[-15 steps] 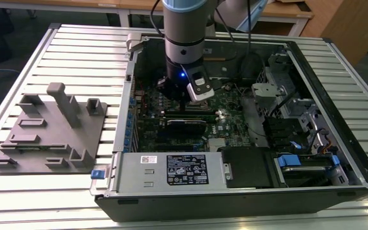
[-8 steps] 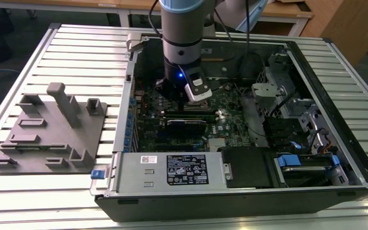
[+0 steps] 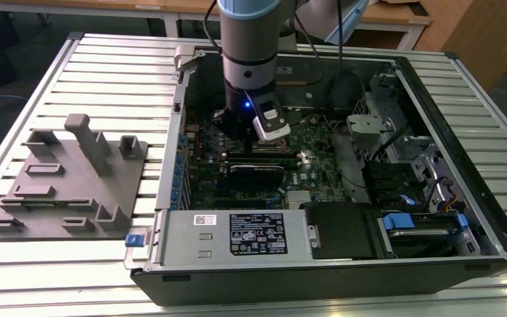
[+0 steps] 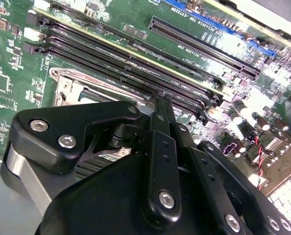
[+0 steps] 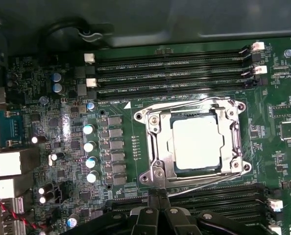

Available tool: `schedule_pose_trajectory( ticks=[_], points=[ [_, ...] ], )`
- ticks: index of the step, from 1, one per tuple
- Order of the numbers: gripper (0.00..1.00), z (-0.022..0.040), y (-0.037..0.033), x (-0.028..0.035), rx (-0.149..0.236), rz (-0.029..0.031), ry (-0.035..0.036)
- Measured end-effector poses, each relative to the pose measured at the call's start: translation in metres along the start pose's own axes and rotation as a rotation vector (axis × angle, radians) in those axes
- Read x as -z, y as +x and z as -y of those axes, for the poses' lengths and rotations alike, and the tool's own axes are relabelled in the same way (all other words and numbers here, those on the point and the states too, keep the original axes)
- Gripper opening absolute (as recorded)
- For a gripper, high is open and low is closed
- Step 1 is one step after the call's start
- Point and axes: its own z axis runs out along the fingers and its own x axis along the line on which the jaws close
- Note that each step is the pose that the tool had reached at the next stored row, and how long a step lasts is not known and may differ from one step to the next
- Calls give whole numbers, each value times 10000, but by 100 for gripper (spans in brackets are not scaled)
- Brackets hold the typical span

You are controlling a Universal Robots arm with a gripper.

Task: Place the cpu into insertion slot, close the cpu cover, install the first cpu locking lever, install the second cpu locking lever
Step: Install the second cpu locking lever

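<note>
Sitting flat in the insertion slot (image 5: 194, 142), the cpu (image 5: 195, 143) shows its pale metal top through the window of the cpu cover (image 5: 157, 142), which lies down over it, so the chip looks seated and the frame shut to keep it pressed in place. A thin locking lever (image 5: 199, 186) runs along the socket edge nearest the tool (image 5: 157, 195), and the closed fingertips (image 5: 153, 196) meet right at the corner of the frame where that lever ends; I judge they are pushing or hooking the wire, though contact itself is hard to confirm. Nothing is carried between the fingers. Long memory slots (image 5: 175, 63) flank the socket on the green board (image 5: 135, 161). In the exterior view the arm (image 3: 249, 59) reaches straight down into the open computer case (image 3: 465, 132), which lies on its side on the slatted desk (image 3: 113, 59), giving top access; a grey holder block (image 3: 68, 178) rests just beside the case on the exterior view's left
</note>
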Motion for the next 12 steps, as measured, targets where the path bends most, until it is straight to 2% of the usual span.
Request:
schedule_pose_trajectory(
  ticks=[8,12],
  points=[
    [11,1,8,-8,0,-3,-27],
    [11,1,12,-20,-4,-9,-91]
  ],
)
